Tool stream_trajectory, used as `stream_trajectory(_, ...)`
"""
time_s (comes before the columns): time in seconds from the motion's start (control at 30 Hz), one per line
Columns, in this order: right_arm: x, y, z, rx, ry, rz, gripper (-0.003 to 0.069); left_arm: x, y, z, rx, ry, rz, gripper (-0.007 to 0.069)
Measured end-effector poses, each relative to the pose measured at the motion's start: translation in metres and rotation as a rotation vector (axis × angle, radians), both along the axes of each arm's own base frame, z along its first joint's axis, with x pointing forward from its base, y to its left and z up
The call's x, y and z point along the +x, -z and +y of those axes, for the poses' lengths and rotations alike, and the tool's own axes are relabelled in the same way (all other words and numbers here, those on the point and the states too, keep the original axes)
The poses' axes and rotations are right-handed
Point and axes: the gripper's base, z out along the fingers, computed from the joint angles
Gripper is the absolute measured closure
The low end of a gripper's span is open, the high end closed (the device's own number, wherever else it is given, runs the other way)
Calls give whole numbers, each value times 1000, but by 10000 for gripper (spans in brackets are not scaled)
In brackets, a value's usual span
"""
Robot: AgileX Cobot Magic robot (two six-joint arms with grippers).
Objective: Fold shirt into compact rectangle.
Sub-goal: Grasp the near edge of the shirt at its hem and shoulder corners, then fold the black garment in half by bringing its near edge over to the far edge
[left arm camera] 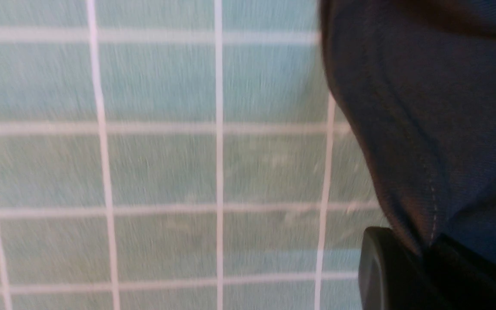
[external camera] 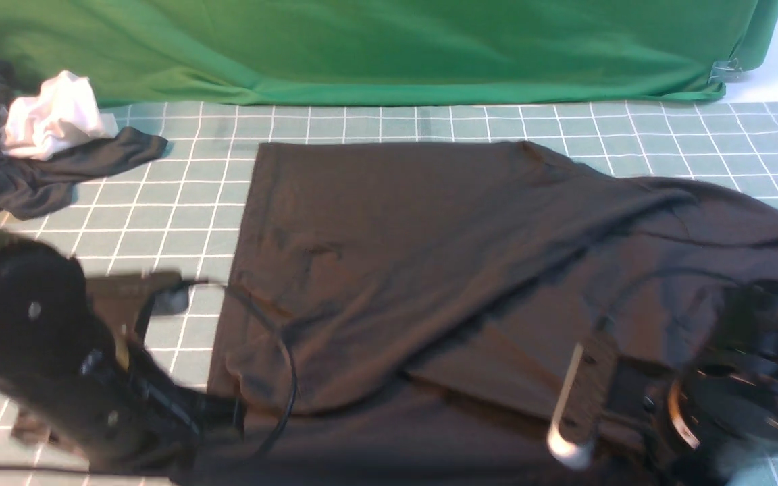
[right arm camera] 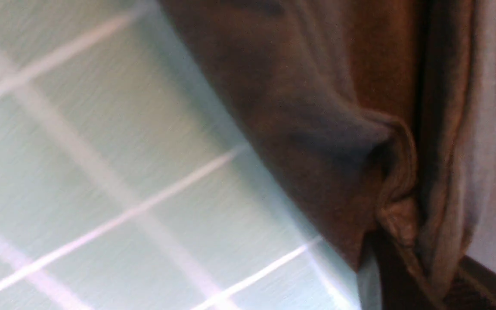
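2 pincers, left (left arm camera: 424, 254) and right (right arm camera: 403, 245), pinch the shirt (external camera: 396, 256).

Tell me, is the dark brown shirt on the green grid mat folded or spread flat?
Partly folded: the dark brown shirt lies mostly flat, but its right side overlaps the body.

One dark shirt (external camera: 389, 270) on the table (external camera: 429, 123), one crumpled dark garment (external camera: 38, 183), one white cloth (external camera: 55, 121), one green backdrop (external camera: 362, 47), one metal clip (external camera: 727, 69), and two arms: left arm (external camera: 31, 317), right arm (external camera: 754, 378).
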Motion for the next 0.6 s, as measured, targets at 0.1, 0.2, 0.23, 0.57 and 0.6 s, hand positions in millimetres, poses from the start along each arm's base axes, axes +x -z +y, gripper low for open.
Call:
stream_trajectory(0.1, -13, 2, -9, 13, 30, 34, 615, -9, 10, 1, -10, -14, 52, 609)
stream_trajectory(0.2, -18, -1, -12, 28, 41, 29, 615, -10, 8, 1, -17, -16, 45, 609)
stream_trajectory(0.23, -18, -3, -13, 33, 42, 21, 615, -9, 6, 0, -20, -16, 37, 609)
stream_trajectory(0.57, 19, -54, 4, 84, 26, -162, 617, 43, -61, 1, 9, 18, -259, 609)
stream_trajectory(0.6, 25, -60, 4, 95, 43, -183, 617, 49, -68, 4, 2, 9, -283, 609)
